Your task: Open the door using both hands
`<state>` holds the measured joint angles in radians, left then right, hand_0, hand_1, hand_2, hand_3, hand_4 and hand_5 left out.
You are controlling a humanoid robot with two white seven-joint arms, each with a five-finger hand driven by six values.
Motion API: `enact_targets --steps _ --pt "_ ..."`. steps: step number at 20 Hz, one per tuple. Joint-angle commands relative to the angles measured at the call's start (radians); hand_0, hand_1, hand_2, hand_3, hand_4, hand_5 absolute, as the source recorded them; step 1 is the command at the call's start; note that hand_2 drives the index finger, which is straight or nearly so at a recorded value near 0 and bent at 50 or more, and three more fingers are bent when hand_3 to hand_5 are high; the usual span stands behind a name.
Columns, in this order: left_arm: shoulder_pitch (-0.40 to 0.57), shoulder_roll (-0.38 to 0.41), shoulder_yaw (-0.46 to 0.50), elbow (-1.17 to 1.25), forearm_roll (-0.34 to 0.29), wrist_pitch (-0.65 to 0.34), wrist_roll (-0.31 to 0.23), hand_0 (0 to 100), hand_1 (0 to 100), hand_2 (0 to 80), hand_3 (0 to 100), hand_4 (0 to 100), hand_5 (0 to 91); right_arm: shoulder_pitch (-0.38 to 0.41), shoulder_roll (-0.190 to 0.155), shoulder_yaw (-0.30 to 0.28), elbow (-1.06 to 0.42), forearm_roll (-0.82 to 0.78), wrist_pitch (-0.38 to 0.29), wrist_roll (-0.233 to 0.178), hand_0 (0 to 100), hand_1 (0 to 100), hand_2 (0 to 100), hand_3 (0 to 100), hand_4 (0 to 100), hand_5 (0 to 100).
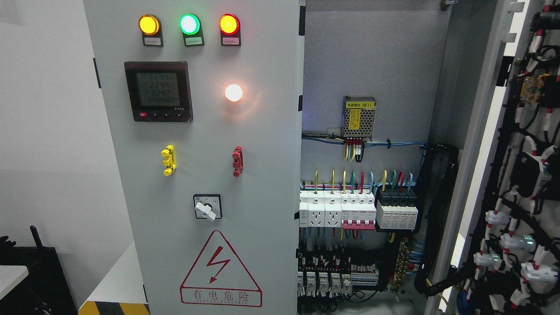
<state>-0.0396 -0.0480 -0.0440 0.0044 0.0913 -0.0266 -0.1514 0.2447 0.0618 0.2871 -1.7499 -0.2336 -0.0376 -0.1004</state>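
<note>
The grey electrical cabinet fills the head view. Its left door [201, 183] is closed flat, carrying three lit lamps, a meter screen [158, 91], a yellow handle [168, 160], a red handle [237, 161] and a rotary switch [208, 207]. The right door [485, 144] is swung wide open to the right, its inner side wired with cables. The open half shows breakers [356, 209] and a power supply [358, 116]. Neither of my hands nor arms shows anywhere in the frame.
A white wall stands left of the cabinet. A black box [35, 275] and a white surface edge [11, 278] sit at the lower left. Yellow-black floor tape [111, 307] runs at the cabinet's foot.
</note>
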Motion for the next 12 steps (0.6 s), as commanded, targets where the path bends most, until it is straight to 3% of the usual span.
enact_targets --steps 1,12 --pt "0.0 -0.001 0.003 0.019 0.001 0.001 0.0 12 39 0.0 0 0 0.0 -0.073 0.015 -0.029 0.064 -0.003 0.002 -0.002 5 0 0 0 0 0" --pt "0.0 -0.001 0.003 0.019 0.001 0.001 0.0 12 39 0.0 0 0 0.0 -0.153 -0.002 -0.02 0.101 -0.01 0.001 -0.001 5 0 0 0 0 0"
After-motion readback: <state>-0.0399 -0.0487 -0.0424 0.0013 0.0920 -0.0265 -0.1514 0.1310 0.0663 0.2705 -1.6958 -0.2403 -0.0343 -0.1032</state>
